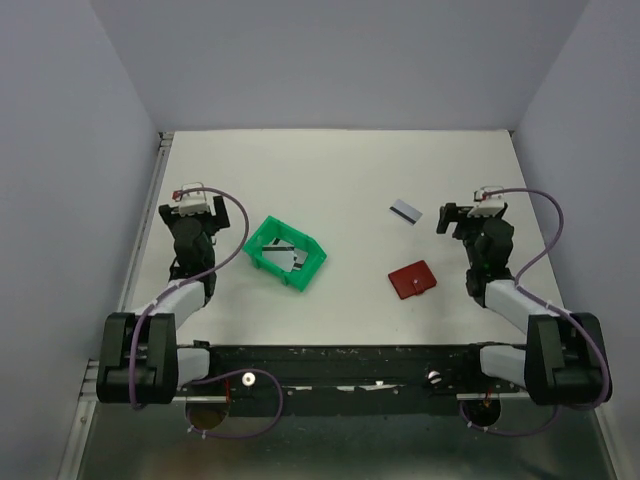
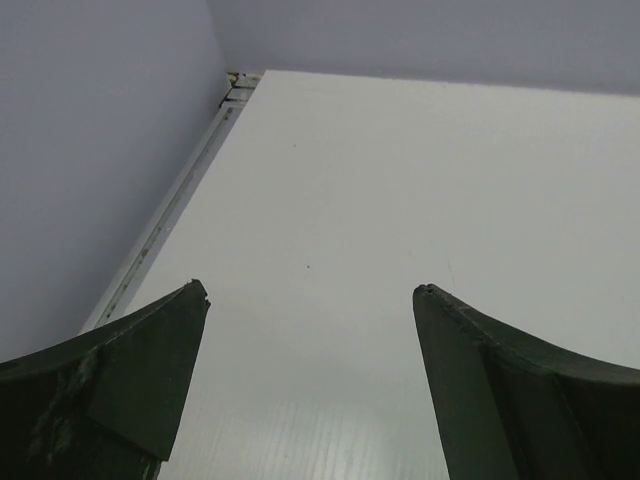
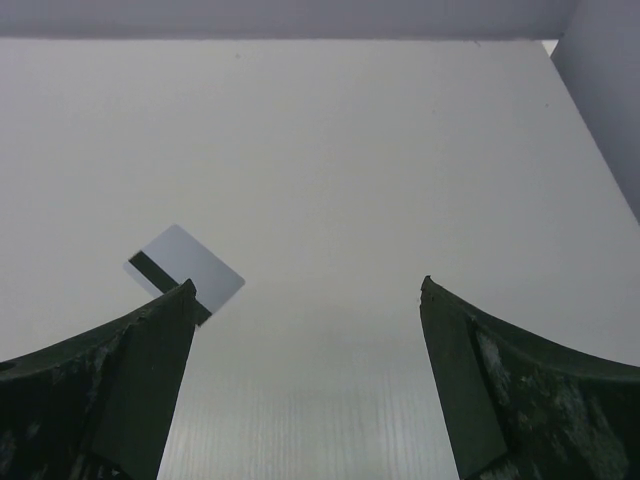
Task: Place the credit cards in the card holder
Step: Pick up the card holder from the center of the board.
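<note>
Card holder [image 1: 412,279] appears closed, unloaded; one credit card [image 1: 405,210] beyond it, more in green tray [image 1: 305,278] to its left. Left gripper [image 2: 312,290], right gripper [image 3: 305,285] flank it — jaws wide, empty.

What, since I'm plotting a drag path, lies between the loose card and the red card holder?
Nothing: the top view shows only bare white table between the loose card and the card holder.

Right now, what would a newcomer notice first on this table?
The bright green tray left of centre stands out most, with a few cards lying in it. Right of centre lies the red wallet. Just behind it, farther from the arms, a single grey card lies on its own.
</note>
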{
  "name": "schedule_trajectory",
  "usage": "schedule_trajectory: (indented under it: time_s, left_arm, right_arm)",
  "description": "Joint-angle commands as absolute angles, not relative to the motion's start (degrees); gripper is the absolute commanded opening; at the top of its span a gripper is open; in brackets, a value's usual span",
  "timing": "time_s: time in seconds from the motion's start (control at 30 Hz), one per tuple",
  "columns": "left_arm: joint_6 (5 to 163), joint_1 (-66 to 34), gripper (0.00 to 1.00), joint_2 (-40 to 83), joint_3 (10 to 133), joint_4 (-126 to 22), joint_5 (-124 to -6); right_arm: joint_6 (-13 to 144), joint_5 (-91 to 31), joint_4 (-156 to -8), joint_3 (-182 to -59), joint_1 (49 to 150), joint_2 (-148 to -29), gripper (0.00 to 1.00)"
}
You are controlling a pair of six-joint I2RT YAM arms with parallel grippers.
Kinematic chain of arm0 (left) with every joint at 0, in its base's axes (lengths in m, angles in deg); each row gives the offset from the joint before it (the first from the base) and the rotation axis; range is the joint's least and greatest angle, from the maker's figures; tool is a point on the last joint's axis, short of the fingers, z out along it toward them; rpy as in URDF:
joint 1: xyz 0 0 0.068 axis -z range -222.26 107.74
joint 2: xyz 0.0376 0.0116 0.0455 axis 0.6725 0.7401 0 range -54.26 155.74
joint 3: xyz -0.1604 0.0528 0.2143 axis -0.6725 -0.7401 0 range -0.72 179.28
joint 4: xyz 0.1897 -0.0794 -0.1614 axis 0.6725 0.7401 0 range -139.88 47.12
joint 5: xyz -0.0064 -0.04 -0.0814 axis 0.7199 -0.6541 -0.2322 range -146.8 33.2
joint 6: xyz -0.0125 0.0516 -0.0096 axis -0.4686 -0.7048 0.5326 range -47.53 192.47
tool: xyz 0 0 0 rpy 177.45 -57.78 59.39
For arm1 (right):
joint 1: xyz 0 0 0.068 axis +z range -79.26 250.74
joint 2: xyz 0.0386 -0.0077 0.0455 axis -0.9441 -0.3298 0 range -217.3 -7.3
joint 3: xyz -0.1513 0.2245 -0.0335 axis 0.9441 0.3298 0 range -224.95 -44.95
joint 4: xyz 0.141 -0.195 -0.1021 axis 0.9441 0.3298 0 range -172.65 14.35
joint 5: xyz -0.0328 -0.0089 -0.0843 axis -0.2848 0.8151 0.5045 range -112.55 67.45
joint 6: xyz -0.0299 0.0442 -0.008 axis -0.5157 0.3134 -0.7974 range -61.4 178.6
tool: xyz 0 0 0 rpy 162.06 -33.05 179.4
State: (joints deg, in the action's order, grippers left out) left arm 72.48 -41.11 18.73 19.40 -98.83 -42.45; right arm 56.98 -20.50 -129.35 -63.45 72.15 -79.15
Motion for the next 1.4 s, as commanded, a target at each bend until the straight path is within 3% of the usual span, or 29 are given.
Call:
schedule_trajectory:
  time_s: [0.0,0.17,0.27,0.5,0.77,1.17,1.37]
  left_arm:
    - [83.5,-40.9,0.99,11.8,26.6,-81.9,-37.0]
    - [89.0,-40.9,0.99,10.6,36.8,-64.7,-42.8]
    - [92.6,-40.9,0.99,11.5,43.6,-52.6,-43.7]
    - [98.5,-41.0,0.99,9.1,44.6,-49.1,-47.4]
    - [98.5,-40.2,0.99,5.9,43.1,-50.0,-53.5]
    - [95.1,-10.0,0.98,16.2,49.7,-49.5,-50.7]
    - [96.6,-1.9,0.96,26.1,54.5,-53.0,-52.0]
  right_arm:
    - [58.5,-17.4,-113.0,-71.8,72.1,-73.8,1.0]
    - [75.1,-7.1,-76.7,-91.2,72.1,-76.1,1.0]
    - [77.7,-8.8,-67.9,-98.3,71.9,-80.7,1.0]
    - [82.7,-18.9,-63.0,-99.0,72.0,-84.9,1.0]
    - [89.4,-22.2,-56.8,-97.7,71.9,-86.7,1.0]
    - [99.5,-28.6,-49.9,-89.5,71.9,-83.6,0.92]
    - [101.2,-29.6,-49.5,-83.8,72.0,-78.0,0.87]
